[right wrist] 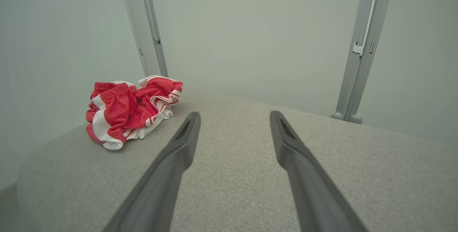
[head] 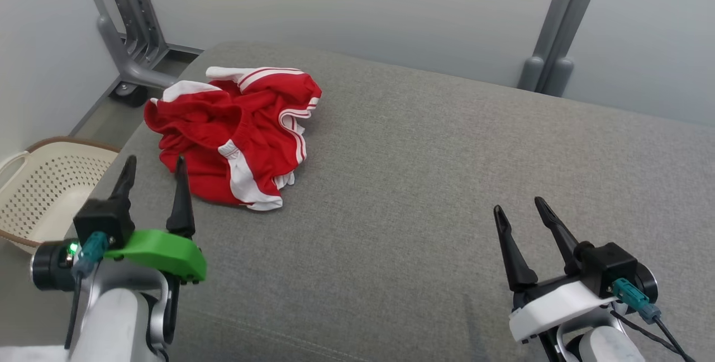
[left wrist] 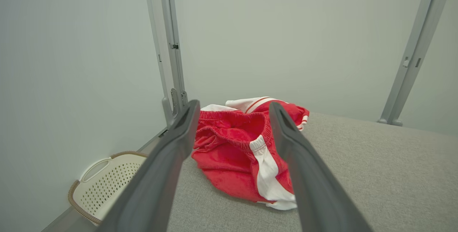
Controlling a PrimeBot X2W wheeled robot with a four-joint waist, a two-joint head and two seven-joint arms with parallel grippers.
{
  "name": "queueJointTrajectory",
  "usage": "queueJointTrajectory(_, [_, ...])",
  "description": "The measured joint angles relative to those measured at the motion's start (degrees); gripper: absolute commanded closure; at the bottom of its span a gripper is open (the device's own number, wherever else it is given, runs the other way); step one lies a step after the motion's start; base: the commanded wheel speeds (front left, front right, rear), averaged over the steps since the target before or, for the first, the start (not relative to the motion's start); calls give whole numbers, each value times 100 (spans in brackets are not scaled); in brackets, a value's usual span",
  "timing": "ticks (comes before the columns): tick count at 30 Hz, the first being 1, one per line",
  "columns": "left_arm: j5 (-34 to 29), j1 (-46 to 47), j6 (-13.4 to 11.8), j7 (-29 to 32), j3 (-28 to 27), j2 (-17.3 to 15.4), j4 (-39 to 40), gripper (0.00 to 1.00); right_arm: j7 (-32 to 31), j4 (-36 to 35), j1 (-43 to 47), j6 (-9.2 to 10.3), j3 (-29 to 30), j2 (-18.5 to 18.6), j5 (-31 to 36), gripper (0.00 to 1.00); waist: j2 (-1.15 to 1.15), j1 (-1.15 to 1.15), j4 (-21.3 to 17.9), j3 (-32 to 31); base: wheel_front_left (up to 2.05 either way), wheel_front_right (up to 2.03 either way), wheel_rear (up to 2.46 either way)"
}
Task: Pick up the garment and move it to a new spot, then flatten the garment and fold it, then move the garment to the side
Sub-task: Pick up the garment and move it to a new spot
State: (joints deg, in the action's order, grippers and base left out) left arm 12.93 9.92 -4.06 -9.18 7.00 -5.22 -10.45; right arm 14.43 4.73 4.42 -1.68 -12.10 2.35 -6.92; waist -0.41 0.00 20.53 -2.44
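Hovering wide open and empty, the left claw (head: 155,163) is pointing at the crumpled red-and-white shorts (head: 234,133), its tips just beside them. The shorts are lying at the far left corner of the grey cushion (head: 419,183). The right claw (head: 518,205) is also standing spread, gripping nothing, well apart from the shorts.

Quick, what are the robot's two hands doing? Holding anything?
Left gripper: open, holding nothing.
Right gripper: open, holding nothing.

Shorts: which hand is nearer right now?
Left. The left hand sits just short of the shorts, pointing at them; the right hand is well off to their right.
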Motion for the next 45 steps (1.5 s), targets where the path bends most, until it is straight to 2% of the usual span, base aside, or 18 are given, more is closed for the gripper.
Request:
queueJointTrajectory(10, [105,1125,-10,778,-241,-100,-788,0,0,-45,-316,-86,-169,131,148,0,0,0,-360,315,0,0,0])
queueJointTrajectory(19, [203,1710,-89,1251,-460,-151,-1517,0,-35,-157,-578,-143,-190,327,304,0,0,0,-789,716,0,0,0])
queueJointTrajectory(30, [148,2158,-149,1478,-493,-163,-2254,0,-43,-270,-855,-247,-276,392,345,0,0,0,-1213,1256,0,0,0])
queueJointTrajectory(45, [-254,2504,-260,1741,-648,-313,-3175,0,-43,-264,-1087,-337,-513,380,344,0,0,1,-1519,1603,0,0,0])
